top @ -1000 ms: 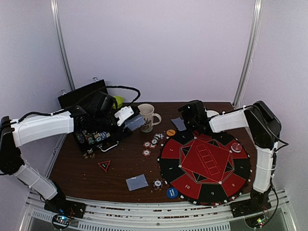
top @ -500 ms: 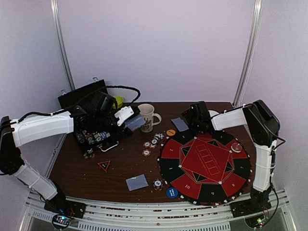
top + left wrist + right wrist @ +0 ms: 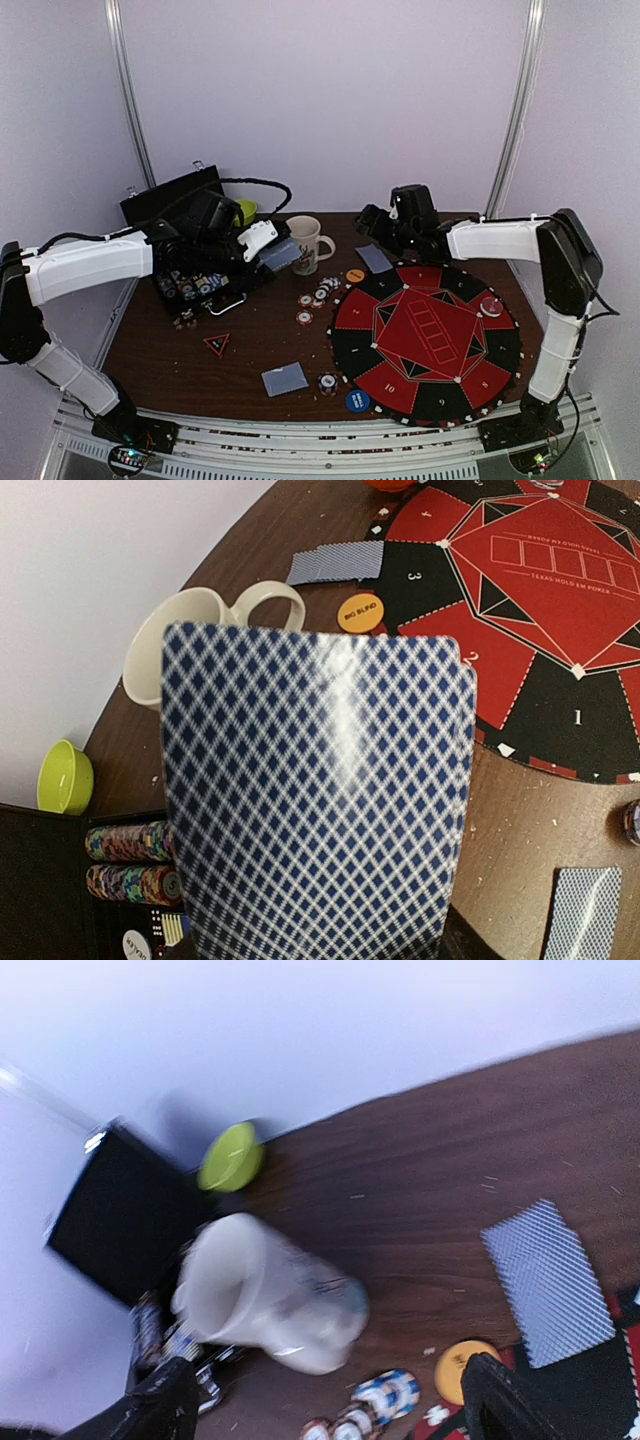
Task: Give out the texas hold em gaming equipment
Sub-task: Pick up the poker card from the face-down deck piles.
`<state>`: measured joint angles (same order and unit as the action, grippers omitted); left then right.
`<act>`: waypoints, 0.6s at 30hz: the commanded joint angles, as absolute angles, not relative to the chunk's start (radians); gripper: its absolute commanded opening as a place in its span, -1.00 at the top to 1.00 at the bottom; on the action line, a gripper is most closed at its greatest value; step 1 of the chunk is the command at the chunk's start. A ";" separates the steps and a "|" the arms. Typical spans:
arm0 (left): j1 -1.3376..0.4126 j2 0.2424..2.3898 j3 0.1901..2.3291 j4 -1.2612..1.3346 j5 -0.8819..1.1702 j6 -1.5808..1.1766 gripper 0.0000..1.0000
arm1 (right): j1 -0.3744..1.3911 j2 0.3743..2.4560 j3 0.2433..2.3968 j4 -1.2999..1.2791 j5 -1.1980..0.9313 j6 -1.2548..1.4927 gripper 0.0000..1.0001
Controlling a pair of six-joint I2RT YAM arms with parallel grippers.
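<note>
My left gripper (image 3: 268,248) is shut on blue-diamond-backed playing cards (image 3: 320,800), held upright over the black case, next to the mug; the cards hide its fingers in the left wrist view. My right gripper (image 3: 376,222) is open and empty, its fingers (image 3: 165,1405) wide apart, raised above the table's far middle. Cards (image 3: 375,258) lie just below it at the mat's far-left edge, also in the right wrist view (image 3: 547,1280). More cards (image 3: 285,379) lie near the front. Striped chips (image 3: 318,296) and an orange button (image 3: 355,275) sit left of the mat; a blue button (image 3: 358,401) sits at the mat's front.
The round red-and-black poker mat (image 3: 425,340) covers the right half, with a clear disc (image 3: 491,306) on it. A white mug (image 3: 305,243), a green bowl (image 3: 245,212) and an open black case (image 3: 190,275) holding chips stand at the back left. A red triangle (image 3: 217,344) lies front left.
My right gripper has lifted off the table by the mat's far edge and swung back and left; the cards there stay on the table. The left arm has not moved.
</note>
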<state>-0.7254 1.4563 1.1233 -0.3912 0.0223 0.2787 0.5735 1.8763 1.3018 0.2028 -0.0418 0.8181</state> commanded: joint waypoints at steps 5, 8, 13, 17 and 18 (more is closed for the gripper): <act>-0.720 1.420 1.118 -0.356 0.033 0.298 -0.06 | 0.687 1.732 1.469 -0.129 -0.612 0.269 -0.85; -0.721 1.416 1.118 -0.356 0.038 0.298 -0.06 | 0.702 1.774 1.569 -0.264 -0.636 0.250 -0.82; -0.721 1.409 1.117 -0.357 0.051 0.298 -0.06 | 0.736 1.865 1.711 -0.383 -0.632 0.211 -0.79; -0.721 1.409 1.117 -0.357 0.055 0.298 -0.06 | 0.753 1.948 1.835 -0.433 -0.641 0.196 -0.74; -0.720 1.410 1.117 -0.357 0.058 0.298 -0.06 | 0.755 1.965 1.861 -0.435 -0.647 0.197 -0.72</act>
<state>-0.7254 1.4376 1.1210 -0.3916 0.0345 0.2871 0.7383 1.9179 1.7622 -0.3340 -0.6086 0.2367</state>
